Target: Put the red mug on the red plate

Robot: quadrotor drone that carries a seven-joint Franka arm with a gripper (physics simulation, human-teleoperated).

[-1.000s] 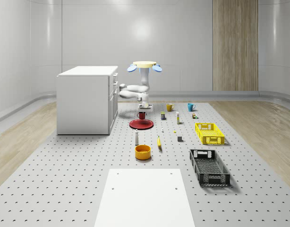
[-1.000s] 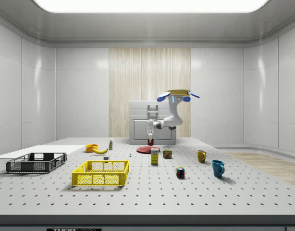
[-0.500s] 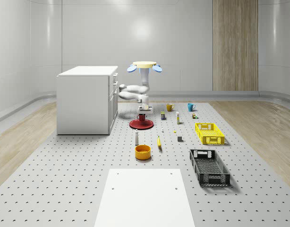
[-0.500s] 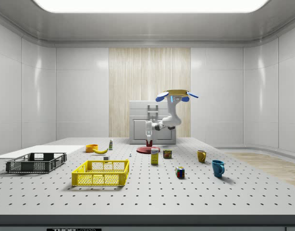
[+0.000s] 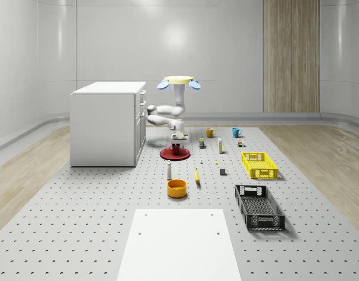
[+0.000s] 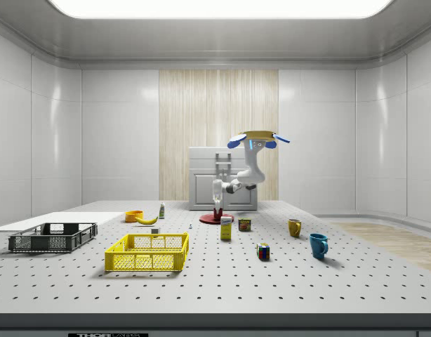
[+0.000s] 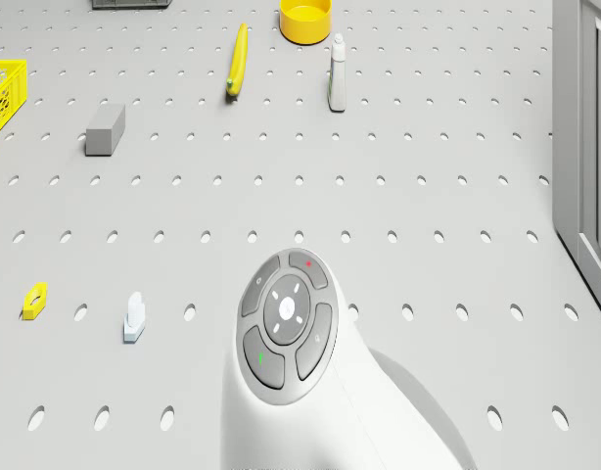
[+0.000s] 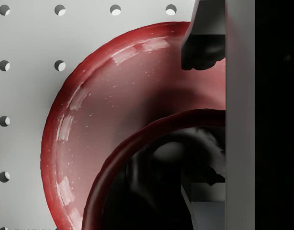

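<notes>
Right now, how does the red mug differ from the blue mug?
Colour: the red mug is dark red, the blue mug is blue.
Support: the red mug is over the red plate; the blue mug stands on the bare table.
Handling: the gripper is at the red mug, one finger inside its rim in the wrist view; the blue mug stands alone, away from the arm.
Shared: both are upright.

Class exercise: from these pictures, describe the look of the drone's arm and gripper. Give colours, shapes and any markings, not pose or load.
The drone has a flat yellow disc body with blue rotors. From it hangs the arm, made of glossy white rounded segments with grey joint bands. The drone view shows a link cap with a ring of grey buttons, one marked red, one green. The gripper is white, with dark grey fingers.
</notes>
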